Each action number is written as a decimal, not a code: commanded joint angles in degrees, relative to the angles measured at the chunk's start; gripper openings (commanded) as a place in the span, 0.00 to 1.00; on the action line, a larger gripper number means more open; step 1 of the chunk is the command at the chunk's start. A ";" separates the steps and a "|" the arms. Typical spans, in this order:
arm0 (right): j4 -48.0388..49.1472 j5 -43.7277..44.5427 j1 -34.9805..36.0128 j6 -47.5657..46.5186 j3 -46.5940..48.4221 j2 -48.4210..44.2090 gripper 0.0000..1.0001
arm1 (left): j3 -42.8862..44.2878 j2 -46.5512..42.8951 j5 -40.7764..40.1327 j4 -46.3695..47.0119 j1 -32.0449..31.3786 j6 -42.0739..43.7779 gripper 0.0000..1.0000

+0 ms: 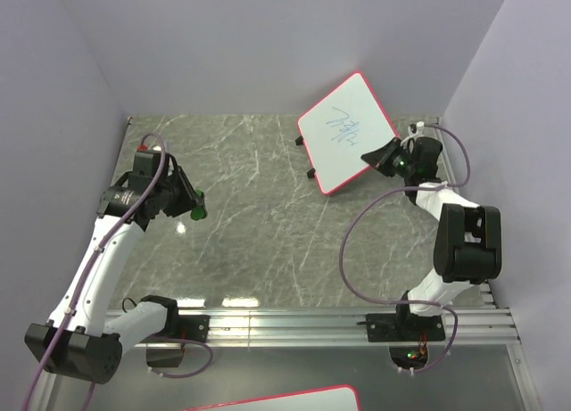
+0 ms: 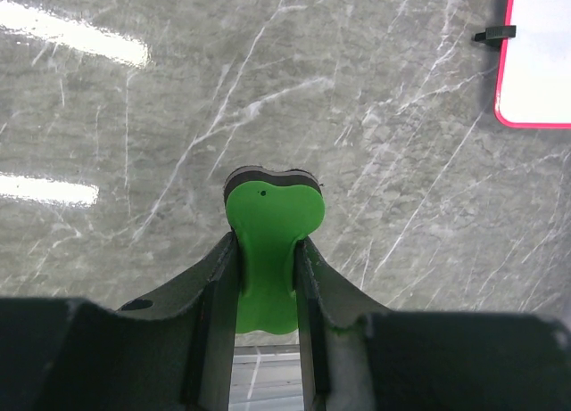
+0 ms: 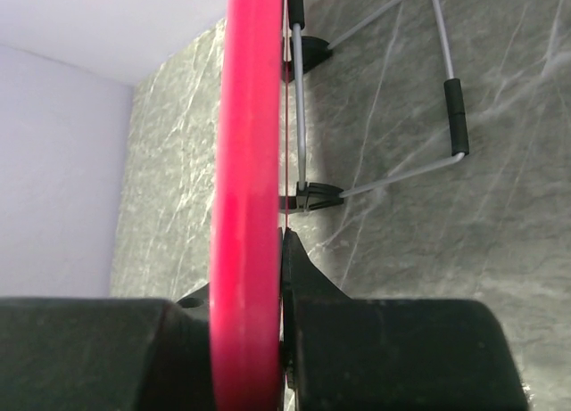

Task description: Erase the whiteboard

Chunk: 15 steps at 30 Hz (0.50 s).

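The whiteboard is white with a pink-red rim and blue pen scribble. It stands tilted at the back right of the marble table. My right gripper is shut on its near right edge; in the right wrist view the pink rim runs between the jaws, with the wire stand behind it. My left gripper is shut on a green eraser and holds it at the left of the table, well apart from the board. A corner of the board shows in the left wrist view.
Lilac walls close the table on the left, back and right. An aluminium rail with both arm bases runs along the near edge. A second pink-rimmed board shows as a sliver at the bottom.
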 commanded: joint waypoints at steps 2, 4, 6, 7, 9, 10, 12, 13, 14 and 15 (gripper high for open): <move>-4.12 -2.38 5.42 0.07 -3.81 -3.49 0.00 | -1.07 -1.47 0.45 1.77 -0.16 -0.78 0.00; -4.73 -2.03 7.79 -0.01 -4.69 -4.54 0.00 | -1.42 -1.91 0.27 2.12 -0.16 -0.86 0.00; -5.17 -2.12 10.87 0.07 -5.14 -5.07 0.00 | -1.77 -2.35 -0.08 2.30 -0.16 -0.86 0.00; -5.18 -2.03 12.01 0.33 -5.49 -5.51 0.00 | -2.03 -2.61 -0.26 2.47 -0.16 -0.86 0.00; -5.09 -2.29 14.99 1.13 -5.58 -5.77 0.00 | -2.56 -3.40 -0.61 2.74 -0.16 -0.86 0.00; -5.26 -2.38 15.88 1.30 -5.58 -6.21 0.00 | -2.91 -3.67 -0.79 3.00 -0.25 -1.04 0.00; -6.49 -2.29 18.52 0.95 -4.88 -6.56 0.00 | -4.23 -4.46 -0.88 3.44 -0.25 -1.13 0.00; -6.58 -2.29 19.13 0.95 -4.79 -7.17 0.00 | -4.67 -4.64 -0.88 3.79 -0.16 -1.22 0.00; -7.19 -2.64 19.84 0.87 -4.61 -7.44 0.00 | -5.46 -4.81 -0.88 4.06 -0.25 -1.30 0.00; -7.37 -2.73 20.19 1.04 -4.61 -7.70 0.00 | -5.81 -4.81 -0.88 4.32 -0.25 -1.30 0.00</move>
